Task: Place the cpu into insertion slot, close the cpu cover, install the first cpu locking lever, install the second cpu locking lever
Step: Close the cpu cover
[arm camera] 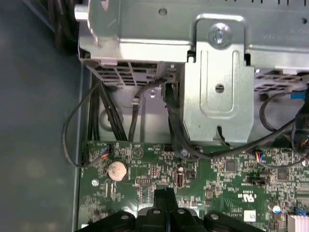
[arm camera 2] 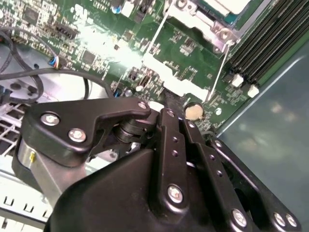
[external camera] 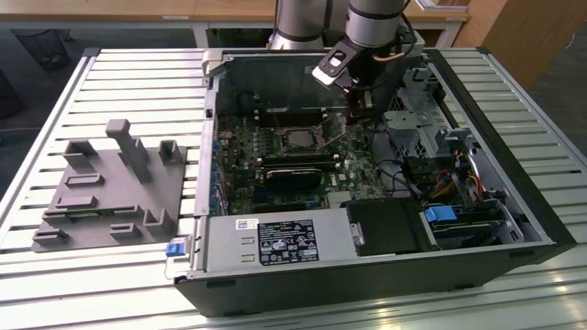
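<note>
High exterior view; wrist views near motherboard (arm camera: 227, 183)

Surface: a table (external camera: 119, 69) of pale metal slats running side to side, with dark gaps between them.
Exterior view's right: an open black computer case (external camera: 348, 282) lies on its side on the slats. It reaches from the far edge almost to the near edge.
Exterior view's left: a flat grey fixture plate (external camera: 119, 189) with upright blocks and posts rests on the slats just beside the case.
</note>
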`<state>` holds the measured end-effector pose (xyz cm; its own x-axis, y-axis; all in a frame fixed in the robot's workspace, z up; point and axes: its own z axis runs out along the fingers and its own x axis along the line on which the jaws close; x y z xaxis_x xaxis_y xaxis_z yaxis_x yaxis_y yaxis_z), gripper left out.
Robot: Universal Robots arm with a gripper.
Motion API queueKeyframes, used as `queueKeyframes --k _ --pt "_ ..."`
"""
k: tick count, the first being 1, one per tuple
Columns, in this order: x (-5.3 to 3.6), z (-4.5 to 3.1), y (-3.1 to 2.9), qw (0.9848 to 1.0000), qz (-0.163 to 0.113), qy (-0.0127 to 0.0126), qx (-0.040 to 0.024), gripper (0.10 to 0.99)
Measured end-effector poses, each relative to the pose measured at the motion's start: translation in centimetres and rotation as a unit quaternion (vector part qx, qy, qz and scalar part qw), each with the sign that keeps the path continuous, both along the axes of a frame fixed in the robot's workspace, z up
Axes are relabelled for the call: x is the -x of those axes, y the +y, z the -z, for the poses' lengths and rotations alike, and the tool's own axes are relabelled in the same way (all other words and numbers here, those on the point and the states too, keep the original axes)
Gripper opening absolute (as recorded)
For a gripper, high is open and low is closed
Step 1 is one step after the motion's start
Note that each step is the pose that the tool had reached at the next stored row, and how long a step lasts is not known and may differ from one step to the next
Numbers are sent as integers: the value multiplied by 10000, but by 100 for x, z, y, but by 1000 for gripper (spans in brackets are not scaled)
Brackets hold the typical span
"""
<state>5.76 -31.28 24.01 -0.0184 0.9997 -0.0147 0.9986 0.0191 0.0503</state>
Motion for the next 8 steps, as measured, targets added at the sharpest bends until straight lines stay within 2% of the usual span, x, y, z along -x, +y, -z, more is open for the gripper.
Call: queueKeyframes --k 5,8 --pt "65 4 -1 10000 0 0 0 106" --pt "73 4 0 10000 0 0 -1 106"
